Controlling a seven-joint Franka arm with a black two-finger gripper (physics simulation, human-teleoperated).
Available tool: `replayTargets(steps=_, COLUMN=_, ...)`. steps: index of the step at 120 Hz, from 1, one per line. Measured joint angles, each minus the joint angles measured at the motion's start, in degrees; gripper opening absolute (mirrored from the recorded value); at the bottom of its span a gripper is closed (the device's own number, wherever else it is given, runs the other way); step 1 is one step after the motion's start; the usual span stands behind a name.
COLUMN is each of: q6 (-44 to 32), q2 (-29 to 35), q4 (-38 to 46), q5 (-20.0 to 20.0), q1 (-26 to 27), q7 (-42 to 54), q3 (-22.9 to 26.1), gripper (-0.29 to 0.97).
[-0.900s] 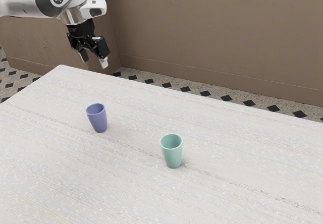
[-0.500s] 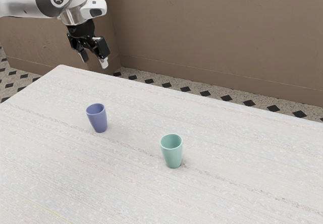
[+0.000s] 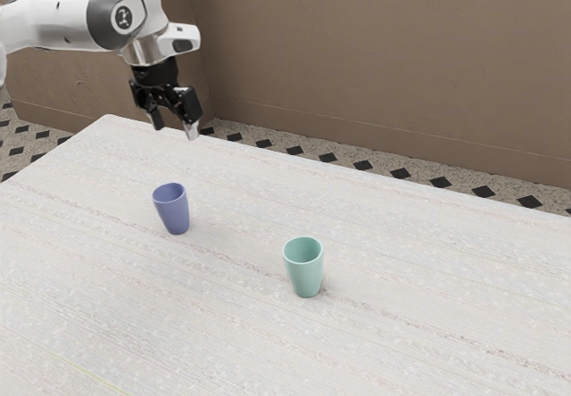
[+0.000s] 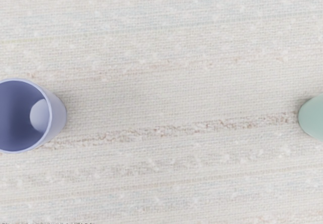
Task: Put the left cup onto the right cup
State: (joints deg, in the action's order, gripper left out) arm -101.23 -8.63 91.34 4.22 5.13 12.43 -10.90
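Note:
A lavender-blue cup [image 3: 171, 207] stands upright on the pale wooden table [image 3: 401, 235], toward the exterior view's left. A mint-green cup [image 3: 303, 266] stands upright to its right and nearer the camera. My gripper [image 3: 175, 126] hangs open in the air above the table's far left edge, well above and behind the blue cup, holding nothing. From the hand's camera I look down into the blue cup [image 4: 25, 115], and a sliver of the green cup [image 4: 313, 117] shows across the table from it.
The table's far edge [image 3: 268, 151] runs just beneath the gripper. Behind it lie a tiled floor and a brown wall [image 3: 375, 48]. Bare tabletop separates the two cups.
The arm has dropped lower and shifted slightly to the exterior view's right, bringing the gripper closer to the table. Both cups stay where they were.

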Motion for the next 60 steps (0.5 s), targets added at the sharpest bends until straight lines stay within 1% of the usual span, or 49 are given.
replayTargets(steps=27, q6=-0.1, q2=-2.2, q4=0.0, q5=0.1, q1=-0.6, q7=0.2, q3=-1.6, gripper=0.68)
replayTargets(steps=37, q6=-0.2, q2=-3.0, q4=-0.1, q5=-0.2, q1=-1.6, q7=0.4, q3=-2.0, gripper=0.68)
replayTargets(steps=60, q6=-1.5, q2=-6.1, q4=-0.9, q5=0.0, q1=-2.6, q7=2.7, q3=-2.7, gripper=0.68)
